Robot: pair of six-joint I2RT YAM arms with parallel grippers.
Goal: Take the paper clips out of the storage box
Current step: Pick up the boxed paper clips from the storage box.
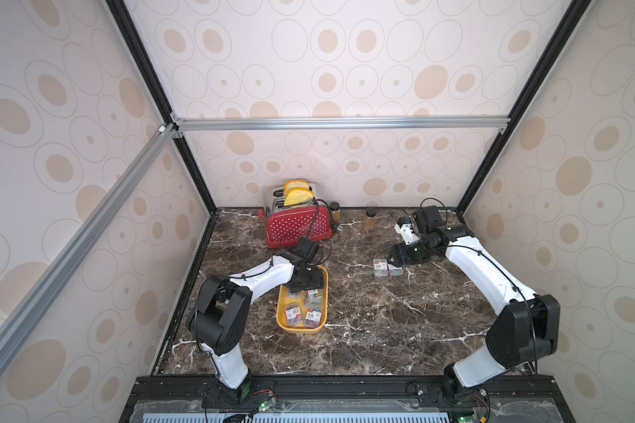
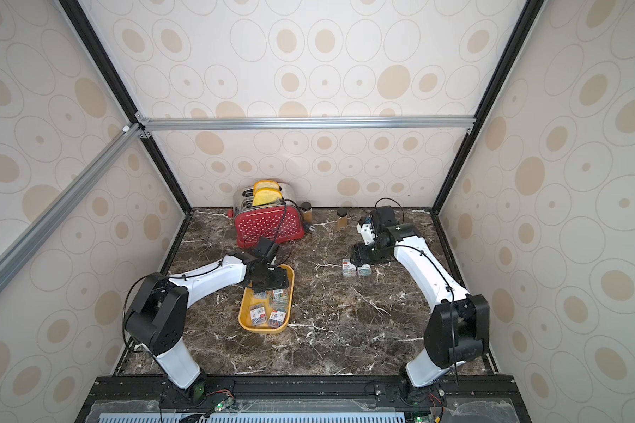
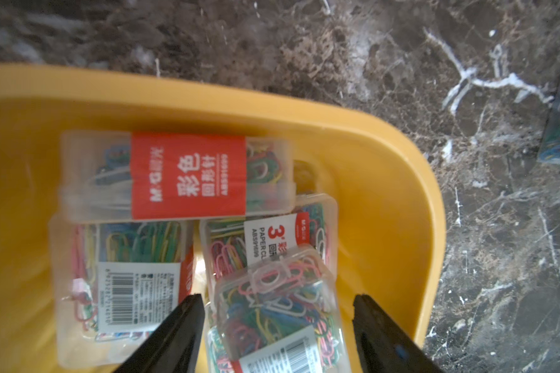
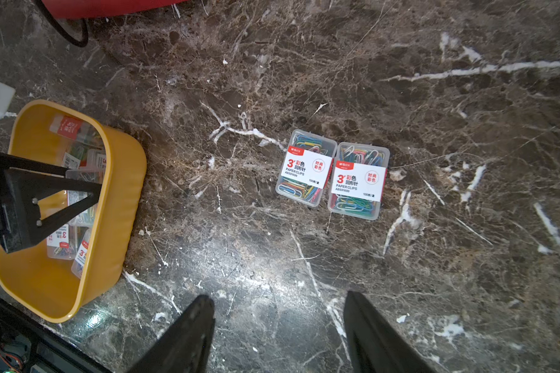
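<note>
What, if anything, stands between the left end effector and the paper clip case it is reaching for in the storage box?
Nothing visible. The left end effector has its fingers on either side of the topmost paper clip case, which lies on other cases inside the storage box.

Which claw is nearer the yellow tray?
Left. The left claw is in the tray, straddling a clip case; the right claw hangs apart from it, near two cases on the table.
</note>
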